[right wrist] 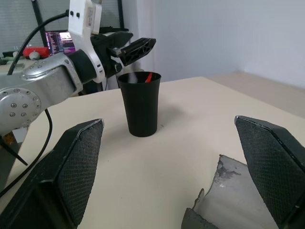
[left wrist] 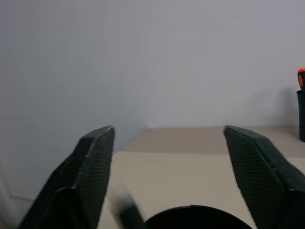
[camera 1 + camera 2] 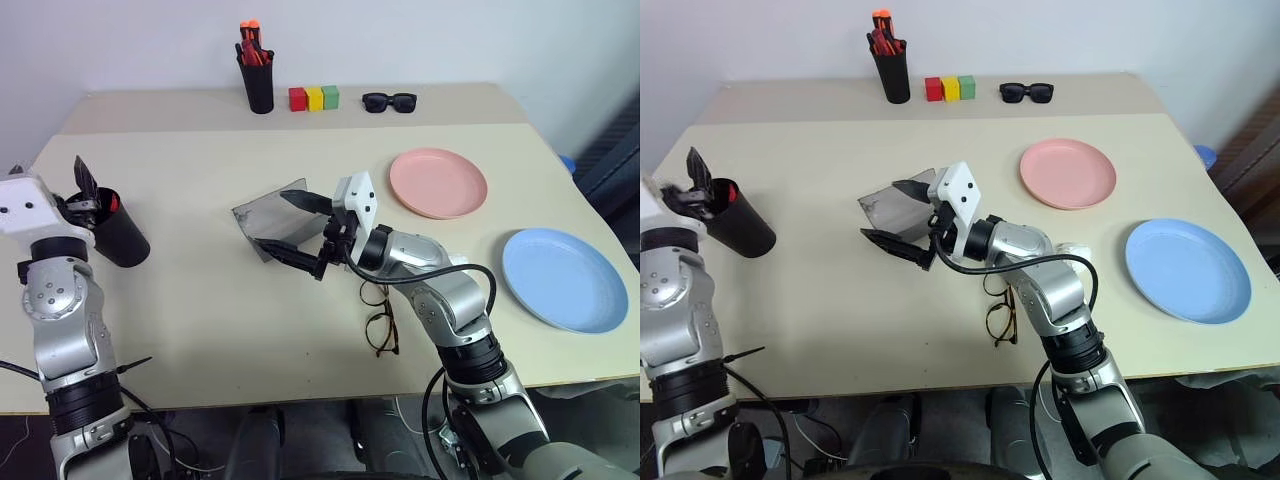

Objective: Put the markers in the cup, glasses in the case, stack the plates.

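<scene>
Glasses (image 3: 380, 322) are lying near the front edge of the table (image 3: 200, 300), just beside the right arm. Behind them the grey case (image 3: 272, 222) is sitting open in mid-table, with the right gripper (image 3: 300, 232) hanging wide open and empty over it. At the left edge the black cup (image 3: 118, 228) is standing with a red-tipped marker (image 1: 148, 77) poking out, and the left gripper (image 3: 86, 192) is hovering over its rim, fingers spread, holding nothing. The pink plate (image 3: 438, 182) and blue plate (image 3: 563, 278) are lying apart on the right. A pen holder (image 3: 257, 78), coloured blocks (image 3: 314, 97) and sunglasses (image 3: 389, 101) are lining the far edge by the wall.
</scene>
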Controlling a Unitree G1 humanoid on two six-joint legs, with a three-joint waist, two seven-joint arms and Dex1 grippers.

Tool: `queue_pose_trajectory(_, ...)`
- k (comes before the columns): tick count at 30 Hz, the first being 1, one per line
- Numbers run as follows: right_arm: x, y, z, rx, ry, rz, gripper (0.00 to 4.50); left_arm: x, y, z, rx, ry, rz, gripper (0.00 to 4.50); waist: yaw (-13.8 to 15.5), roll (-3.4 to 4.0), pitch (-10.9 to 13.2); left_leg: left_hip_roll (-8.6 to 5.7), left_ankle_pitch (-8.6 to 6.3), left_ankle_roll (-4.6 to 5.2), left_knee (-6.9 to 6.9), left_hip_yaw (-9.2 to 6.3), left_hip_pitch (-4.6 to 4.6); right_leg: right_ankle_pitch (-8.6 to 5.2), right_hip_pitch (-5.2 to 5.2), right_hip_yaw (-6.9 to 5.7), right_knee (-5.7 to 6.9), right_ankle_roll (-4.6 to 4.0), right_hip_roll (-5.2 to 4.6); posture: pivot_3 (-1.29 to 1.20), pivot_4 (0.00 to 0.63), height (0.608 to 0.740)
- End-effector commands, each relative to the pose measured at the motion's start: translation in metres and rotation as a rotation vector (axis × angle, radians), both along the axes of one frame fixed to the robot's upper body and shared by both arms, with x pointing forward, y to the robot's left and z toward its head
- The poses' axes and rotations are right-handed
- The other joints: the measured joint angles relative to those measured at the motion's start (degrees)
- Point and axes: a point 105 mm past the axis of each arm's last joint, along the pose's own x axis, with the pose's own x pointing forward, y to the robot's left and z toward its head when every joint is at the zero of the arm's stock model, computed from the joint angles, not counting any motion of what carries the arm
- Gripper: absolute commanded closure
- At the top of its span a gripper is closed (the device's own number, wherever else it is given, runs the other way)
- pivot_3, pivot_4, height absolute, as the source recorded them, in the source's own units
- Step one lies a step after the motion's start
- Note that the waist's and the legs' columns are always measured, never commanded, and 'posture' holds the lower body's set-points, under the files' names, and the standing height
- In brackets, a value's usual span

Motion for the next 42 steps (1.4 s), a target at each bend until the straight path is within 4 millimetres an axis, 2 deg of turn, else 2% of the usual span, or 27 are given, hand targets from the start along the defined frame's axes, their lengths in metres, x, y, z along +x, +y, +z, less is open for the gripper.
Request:
queue_pose_trajectory(1,-0.006,0.0,0.011,0.02,-0.044,0.023,0.0,-0.004,-0.002,0.011,0.013,-0.047,0.002,0.92,-0.01,0.0,0.0,0.0,0.0,0.0,0.0,0.0,0.0,0.0,0.0,0.0,0.0,0.0,0.0,0.0,0.15,0.74)
queue_pose_trajectory(5,-0.007,-0.001,0.01,0.016,-0.044,0.024,0.0,-0.004,-0.011,0.027,0.017,-0.101,-0.035,0.92,-0.01,0.0,0.0,0.0,0.0,0.0,-0.01,0.0,0.01,0.0,0.0,0.0,0.0,0.0,0.0,0.0,0.15,0.74)
queue_pose_trajectory(7,-0.007,-0.001,0.01,0.016,-0.045,0.021,0.0,-0.002,-0.026,0.042,0.039,-0.132,-0.118,0.92,0.02,0.0,0.0,0.0,0.0,0.0,0.0,0.0,0.0,0.0,0.0,0.0,0.0,0.0,0.0,0.0,0.15,0.74)
queue_pose_trajectory(9,-0.005,-0.004,0.011,0.011,-0.049,0.013,0.0,0.005,-0.057,0.053,0.095,-0.111,-0.287,0.92,0.19,-0.01,-0.01,0.0,0.0,0.0,0.01,-0.02,-0.04,0.0,0.0,-0.02,-0.02,0.0,0.0,0.0,0.15,0.74)
queue_pose_trajectory(11,-0.003,-0.01,0.011,-0.009,-0.057,-0.003,0.0,0.011,-0.097,0.052,0.16,-0.03,-0.499,0.39,0.22,-0.02,-0.01,-0.02,0.0,0.0,0.01,-0.02,-0.06,0.0,0.0,-0.02,-0.03,0.01,-0.02,0.0,0.15,0.74)
queue_pose_trajectory(12,-0.001,-0.014,0.008,-0.043,-0.073,-0.016,0.0,0.014,-0.116,0.046,0.187,0.043,-0.602,0.1,0.15,-0.01,-0.01,-0.03,0.0,-0.01,0.02,-0.02,-0.07,0.0,0.0,-0.01,-0.03,0.01,-0.03,0.0,0.15,0.74)
queue_pose_trajectory(14,0.003,-0.025,-0.001,-0.12,-0.096,-0.047,0.0,0.017,-0.146,0.024,0.238,0.215,-0.769,0.02,-0.02,-0.01,0.0,-0.05,0.0,0.0,0.01,0.01,-0.05,-0.01,0.0,0.0,-0.04,0.01,-0.06,0.0,0.15,0.74)
queue_pose_trajectory(19,0.02,-0.067,-0.016,-0.252,-0.109,-0.195,0.0,0.023,-0.188,-0.028,0.305,0.554,-1.03,0.02,-0.34,0.01,0.01,0.01,0.0,0.0,-0.07,0.0,0.03,-0.08,-0.02,0.01,-0.02,-0.1,0.05,0.0,0.15,0.74)
queue_pose_trajectory(25,0.023,-0.118,-0.027,-0.349,-0.102,-0.341,0.0,0.041,-0.203,-0.071,0.304,0.78,-1.118,0.02,-0.01,0.01,0.01,0.01,0.0,0.0,-0.07,0.0,-0.02,-0.12,-0.06,0.01,-0.03,-0.09,0.06,0.0,0.15,0.74)
queue_pose_trajectory(29,0.018,-0.137,-0.027,-0.369,-0.101,-0.41,0.0,0.051,-0.21,-0.088,0.271,0.868,-1.149,0.02,-0.01,0.01,0.01,-0.01,0.0,0.01,-0.06,-0.01,-0.07,-0.13,-0.06,0.01,-0.05,-0.08,0.04,0.0,0.15,0.74)
queue_pose_trajectory(33,0.013,-0.143,-0.029,-0.375,-0.096,-0.442,0.0,0.054,-0.216,-0.093,0.292,0.884,-1.184,1.8,-0.15,0.01,0.01,0.0,0.0,0.01,-0.09,-0.01,-0.05,-0.13,-0.09,0.02,-0.03,-0.07,0.06,0.0,0.15,0.74)
queue_pose_trajectory(36,0.009,-0.146,-0.031,-0.386,-0.089,-0.46,0.0,0.05,-0.223,-0.091,0.32,0.873,-1.248,3.35,0.02,0.01,0.01,0.0,0.0,0.01,-0.08,-0.01,-0.06,-0.13,-0.09,0.02,-0.03,-0.07,0.06,0.0,0.15,0.74)
queue_pose_trajectory(38,0.006,-0.147,-0.032,-0.394,-0.085,-0.47,0.0,0.042,-0.23,-0.089,0.409,0.84,-1.324,4.45,0.08,0.01,0.01,-0.01,0.0,0.01,-0.06,0.0,-0.08,-0.13,-0.09,0.02,-0.04,-0.07,0.04,0.0,0.15,0.74)
queue_pose_trajectory(42,-0.001,-0.152,-0.032,-0.403,-0.05,-0.467,0.0,0.02,-0.241,-0.087,0.61,0.751,-1.481,4.45,0.15,0.02,0.01,-0.02,0.0,0.01,-0.06,0.01,-0.09,-0.14,-0.09,0.03,-0.06,-0.08,0.0,0.0,0.15,0.74)
